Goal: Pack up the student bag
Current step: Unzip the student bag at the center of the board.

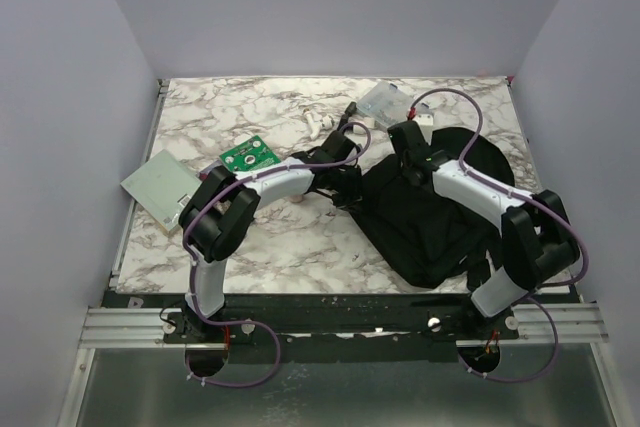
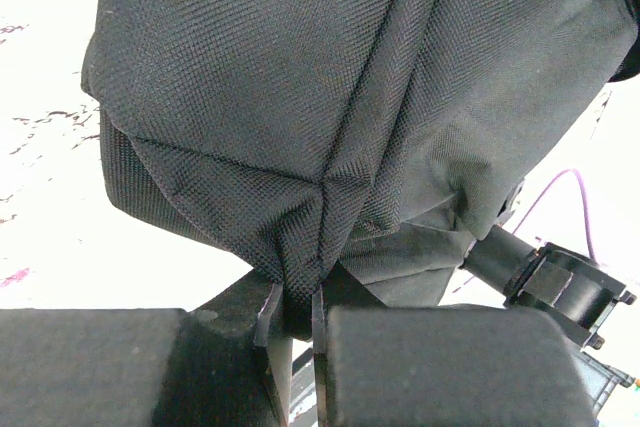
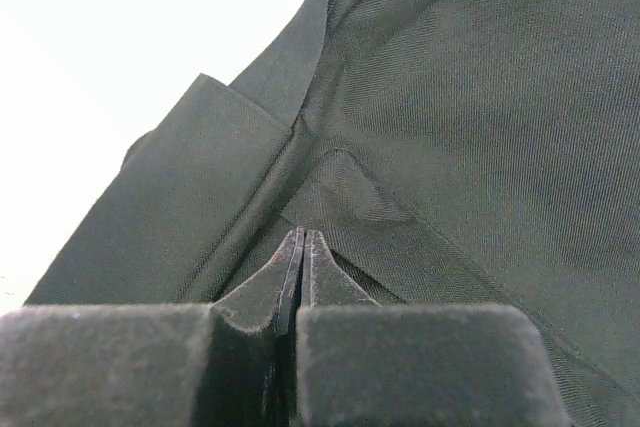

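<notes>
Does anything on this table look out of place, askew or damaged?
The pale flat board lies askew at the left edge of the table, one corner seemingly past the rim. The student bag lies slumped, a corner pinched by the left gripper. Nothing looks spilled or broken.

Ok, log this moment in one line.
left gripper: shut on corner of large black soft fabric backpack | right gripper: shut against backpack fabric, grip unclear

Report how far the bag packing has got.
Done: nothing visibly packed. In hand: the left hand pinches a corner seam of the student bag; the right hand is shut at its fabric. Left: green circuit board, clear plastic box and flat grey panel lie outside it.
</notes>
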Robot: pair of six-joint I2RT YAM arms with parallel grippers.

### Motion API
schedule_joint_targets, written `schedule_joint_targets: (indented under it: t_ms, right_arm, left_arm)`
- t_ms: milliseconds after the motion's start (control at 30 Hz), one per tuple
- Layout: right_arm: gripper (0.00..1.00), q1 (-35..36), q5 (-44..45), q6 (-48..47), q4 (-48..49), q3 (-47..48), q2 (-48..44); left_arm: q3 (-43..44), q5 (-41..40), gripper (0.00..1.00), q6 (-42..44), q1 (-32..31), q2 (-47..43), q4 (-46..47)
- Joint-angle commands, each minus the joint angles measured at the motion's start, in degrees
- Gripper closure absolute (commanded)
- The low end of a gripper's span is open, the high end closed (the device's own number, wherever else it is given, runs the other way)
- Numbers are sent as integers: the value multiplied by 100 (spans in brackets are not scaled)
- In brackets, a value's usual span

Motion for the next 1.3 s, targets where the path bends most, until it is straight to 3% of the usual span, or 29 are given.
schedule_joint_targets:
  t_ms: [0,333,667,900,1167,1267]
  right_arm:
    - [99,-277,-374,694,-32,-37,-369]
    - [99,-1154,-1310,1123,-164,-579,-1023]
    - [99,-1194,-1272,798,-316,-933,-1524]
    - [99,-1192,-1834,514,-172,-945,-1618]
    - [99,-1195,-2101,407,-123,-813,-1540]
    - [99,-1192,-2281,399,-70,-808,-1589]
  left_arm:
    - [-95,-38,100,54,35,-305,243]
    - [-271,66,100,-194,124,-295,434]
    - [-409,31,100,-303,236,-309,548]
    - [-416,-17,99,-102,211,-436,623]
    - [-590,-771,45,484,148,-1438,580]
    - [-638,-1163,29,727,91,-1849,560]
